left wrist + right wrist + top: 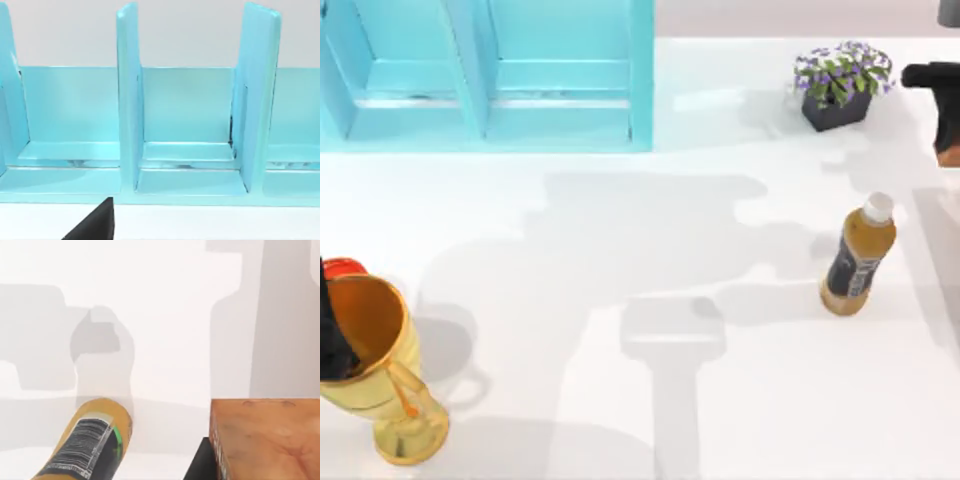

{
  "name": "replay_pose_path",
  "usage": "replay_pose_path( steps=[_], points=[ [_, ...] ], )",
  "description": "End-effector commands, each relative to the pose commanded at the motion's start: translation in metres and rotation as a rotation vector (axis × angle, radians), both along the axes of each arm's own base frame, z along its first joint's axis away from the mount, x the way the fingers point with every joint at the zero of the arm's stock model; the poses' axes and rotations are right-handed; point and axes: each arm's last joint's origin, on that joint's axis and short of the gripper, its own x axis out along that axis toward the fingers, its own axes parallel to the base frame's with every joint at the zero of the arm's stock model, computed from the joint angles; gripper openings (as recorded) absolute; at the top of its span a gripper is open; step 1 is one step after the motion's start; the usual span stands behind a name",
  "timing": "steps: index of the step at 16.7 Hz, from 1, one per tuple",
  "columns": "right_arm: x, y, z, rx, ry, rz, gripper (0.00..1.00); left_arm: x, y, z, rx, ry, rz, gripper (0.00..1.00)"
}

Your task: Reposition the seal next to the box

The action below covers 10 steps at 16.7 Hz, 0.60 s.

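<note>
Your right gripper [942, 105] sits at the table's far right edge, clamped on the small orange-brown block seal [265, 437], which hangs off the table. The light blue partitioned box [490, 75] lies far left, so carry leftward. The right wrist view shows the amber white-capped bottle [858, 255] nearby. Left gripper [332, 330]: parked near-left, state unclear.

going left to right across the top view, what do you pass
gold cup → blue box → amber bottle → right pincer at the right edge, with the seal's orange-brown end just below it
</note>
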Motion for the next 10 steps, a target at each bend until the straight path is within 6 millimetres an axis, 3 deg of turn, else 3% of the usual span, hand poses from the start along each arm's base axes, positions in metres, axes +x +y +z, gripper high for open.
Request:
replay_pose_path(
  steps=[6, 10],
  points=[
    [-0.008, -0.001, -0.051, -0.081, 0.084, -0.014, 0.00, 0.000, 0.000, 0.000, 0.000, 0.000, 0.000, 1.00],
    [-0.009, 0.000, -0.055, -0.089, 0.096, -0.014, 0.00, 0.000, 0.000, 0.000, 0.000, 0.000, 0.000, 1.00]
  ],
)
